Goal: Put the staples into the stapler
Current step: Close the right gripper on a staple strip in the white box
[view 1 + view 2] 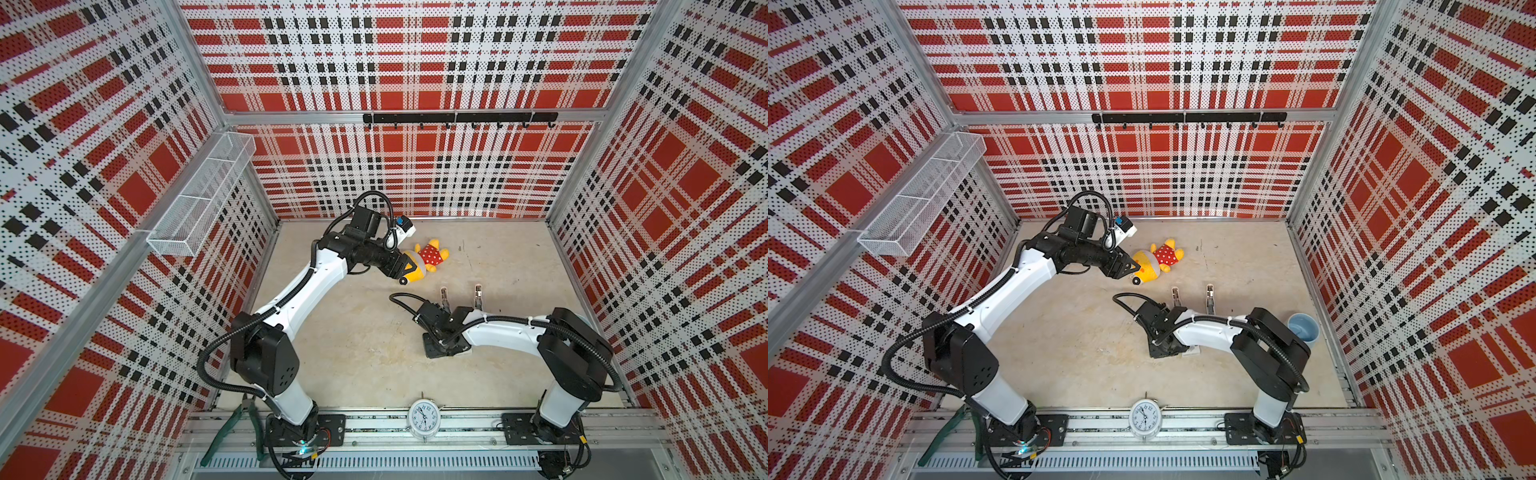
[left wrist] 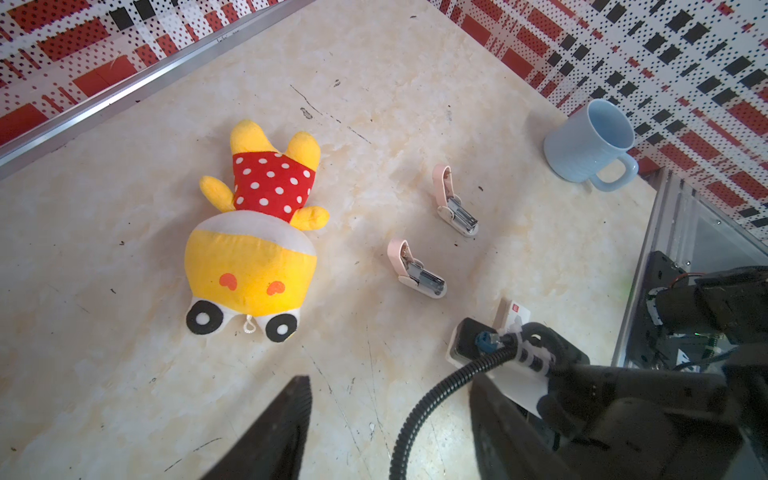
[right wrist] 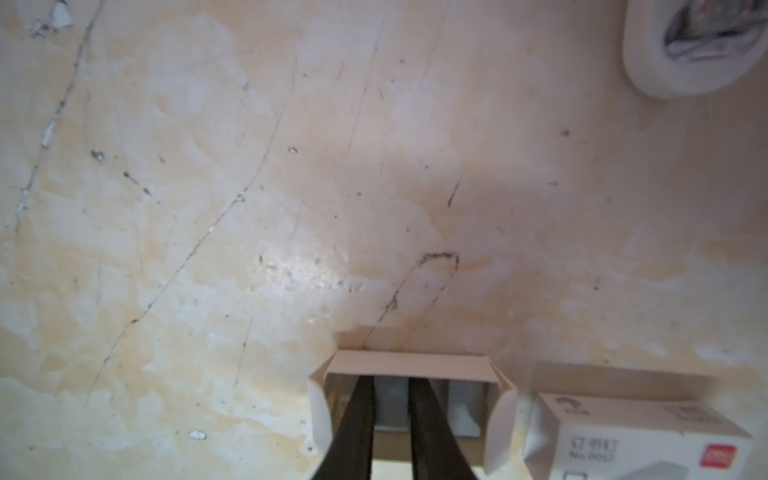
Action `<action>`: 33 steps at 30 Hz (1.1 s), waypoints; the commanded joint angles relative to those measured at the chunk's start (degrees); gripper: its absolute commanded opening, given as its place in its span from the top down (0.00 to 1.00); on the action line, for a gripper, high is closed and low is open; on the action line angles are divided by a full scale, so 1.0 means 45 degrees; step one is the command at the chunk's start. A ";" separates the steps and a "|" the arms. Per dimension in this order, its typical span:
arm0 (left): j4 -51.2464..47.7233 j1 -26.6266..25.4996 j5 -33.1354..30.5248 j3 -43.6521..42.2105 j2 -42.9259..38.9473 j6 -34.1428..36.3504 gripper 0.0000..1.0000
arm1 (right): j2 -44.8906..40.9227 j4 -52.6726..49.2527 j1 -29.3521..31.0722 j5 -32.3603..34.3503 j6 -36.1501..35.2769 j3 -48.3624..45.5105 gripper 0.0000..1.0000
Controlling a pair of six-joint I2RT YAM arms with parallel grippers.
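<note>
My right gripper [image 3: 391,384] reaches into the open white tray [image 3: 409,365]. Its fingers stand close together astride a grey strip of staples [image 3: 390,401], and I cannot tell whether they pinch it. The box sleeve [image 3: 636,436] lies just beside the tray. A pink stapler [image 2: 417,270] and a second stapler [image 2: 455,203] lie hinged open nearby. My left gripper [image 2: 388,386] hangs spread and empty near the plush toy [image 2: 253,232].

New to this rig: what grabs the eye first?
A yellow plush toy in red polka dots lies mid-table near the back, two opened pink staplers side by side just in front and right of it. Closer in, the right hand pokes into an open white box.
</note>
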 commanded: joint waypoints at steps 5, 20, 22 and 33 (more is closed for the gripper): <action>0.0260 0.0113 0.0176 -0.0009 0.0101 -0.0136 0.36 | -0.0056 0.0159 0.0092 0.0316 -0.0062 0.0251 0.84; 0.0258 0.0107 0.0186 -0.0028 0.0117 -0.0093 0.36 | -0.0788 0.0015 0.0111 0.0434 -0.0254 0.0246 0.84; 0.0260 0.0108 0.0186 0.0011 0.0120 -0.0103 0.36 | -0.0822 0.0019 0.0115 0.0405 -0.0277 0.0252 0.84; 0.0259 0.0118 0.0244 -0.0028 0.0089 -0.0122 0.36 | -0.1213 0.0000 0.0104 0.0521 -0.0318 0.0160 0.83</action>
